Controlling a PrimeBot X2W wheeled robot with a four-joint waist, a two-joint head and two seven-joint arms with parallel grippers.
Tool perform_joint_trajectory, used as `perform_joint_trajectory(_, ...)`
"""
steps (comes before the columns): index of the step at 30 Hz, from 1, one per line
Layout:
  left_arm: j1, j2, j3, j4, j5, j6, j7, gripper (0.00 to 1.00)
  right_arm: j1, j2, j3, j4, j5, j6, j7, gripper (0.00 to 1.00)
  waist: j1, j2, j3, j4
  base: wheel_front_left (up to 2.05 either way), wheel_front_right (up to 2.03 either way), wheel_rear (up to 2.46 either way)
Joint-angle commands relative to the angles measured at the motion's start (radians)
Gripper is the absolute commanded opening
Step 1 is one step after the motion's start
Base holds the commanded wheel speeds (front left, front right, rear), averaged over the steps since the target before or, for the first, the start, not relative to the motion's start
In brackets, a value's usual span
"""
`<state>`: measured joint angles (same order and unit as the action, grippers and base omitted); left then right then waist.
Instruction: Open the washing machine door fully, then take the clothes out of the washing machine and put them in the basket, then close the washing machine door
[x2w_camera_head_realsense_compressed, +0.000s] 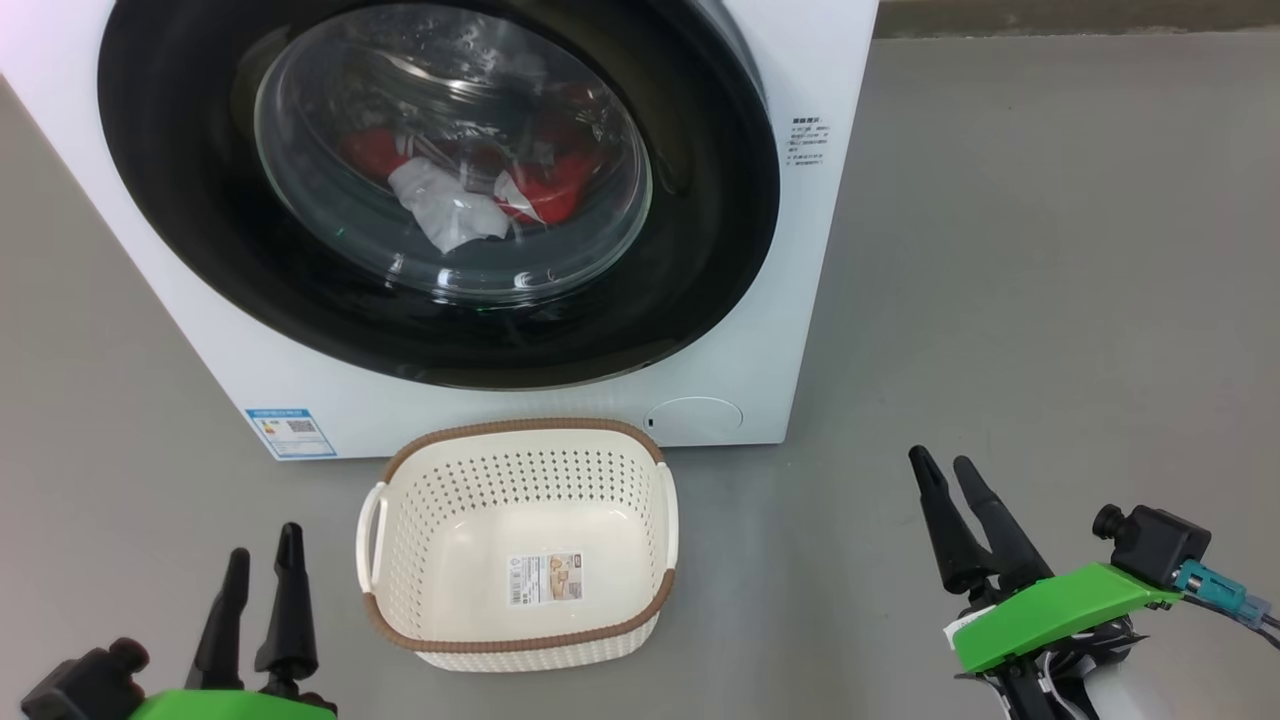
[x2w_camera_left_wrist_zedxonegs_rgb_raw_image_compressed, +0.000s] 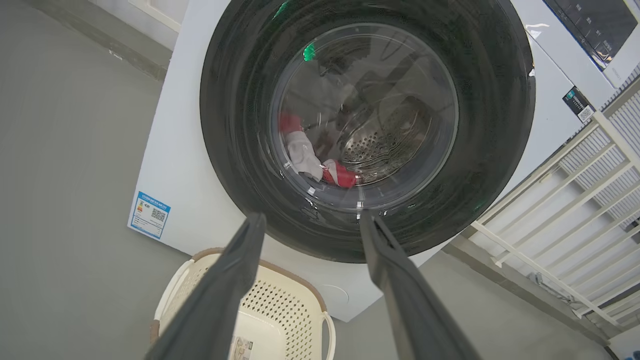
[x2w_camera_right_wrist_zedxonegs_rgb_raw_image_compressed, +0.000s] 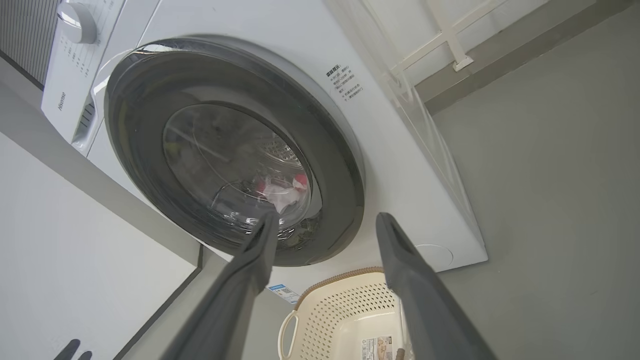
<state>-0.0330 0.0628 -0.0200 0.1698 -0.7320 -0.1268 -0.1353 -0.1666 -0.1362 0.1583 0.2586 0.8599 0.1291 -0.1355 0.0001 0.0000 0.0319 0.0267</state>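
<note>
Showing the first step not yet begun, the head view looked down at the washing machine (x2w_camera_head_realsense_compressed: 800, 300), a white box on a grey floor (x2w_camera_head_realsense_compressed: 1050, 250), with the washing machine door (x2w_camera_head_realsense_compressed: 180, 220) appearing shut against its front. Through the door's bulging window (x2w_camera_head_realsense_compressed: 330, 130) the clothes (x2w_camera_head_realsense_compressed: 455, 205) lay low inside, a red and white heap. The basket (x2w_camera_head_realsense_compressed: 520, 428), cream with a brown rim, stood empty on the floor just in front of the machine, below the door. The left gripper (x2w_camera_head_realsense_compressed: 265, 540) waited at lower left and the right gripper (x2w_camera_head_realsense_compressed: 939, 456) at lower right, both well apart from the door, with fingers (x2w_camera_head_realsense_compressed: 288, 590) parted and holding nothing. The left wrist view looked up between two spread dark fingers at the door's glossy black surround and glass, with red and white cloth resting against the perforated steel drum (x2w_camera_left_wrist_zedxonegs_rgb_raw_image_compressed: 380, 145) and the basket close below. The right wrist view saw the door from one side, again between spread, empty fingers, with the basket beneath them. The next move likely called for one gripper to reach the door's edge and swing it wide. No handle could be made out, so which side to pull from was unclear.
</note>
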Motion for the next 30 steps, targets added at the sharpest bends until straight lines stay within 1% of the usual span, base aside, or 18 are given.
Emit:
perform_joint_trajectory(1, -0.041, 0.017, 0.022, -0.025, 0.026, -0.003, -0.012, 1.00, -0.045, -0.009, 0.022, -0.026, -0.025, 0.001, -0.012, 1.00, -0.0001, 0.0000, 0.000, 0.001, 0.00, 0.00, 0.00)
perform_joint_trajectory(12, -0.039, 0.006, 0.023, -0.042, 0.196, -0.003, -0.044, 1.00, -0.059, -0.017, 0.050, -0.020, -0.204, 0.001, -0.044, 1.00, -0.0001, 0.0000, 0.001, 0.004, 0.00, 0.00, 0.00)
perform_joint_trajectory(30, -0.033, 0.006, 0.030, -0.067, 0.409, -0.004, -0.097, 1.00, -0.074, -0.029, 0.085, -0.007, -0.403, 0.001, -0.097, 1.00, -0.0001, 0.0000, -0.005, 0.003, 0.00, 0.00, 0.00)
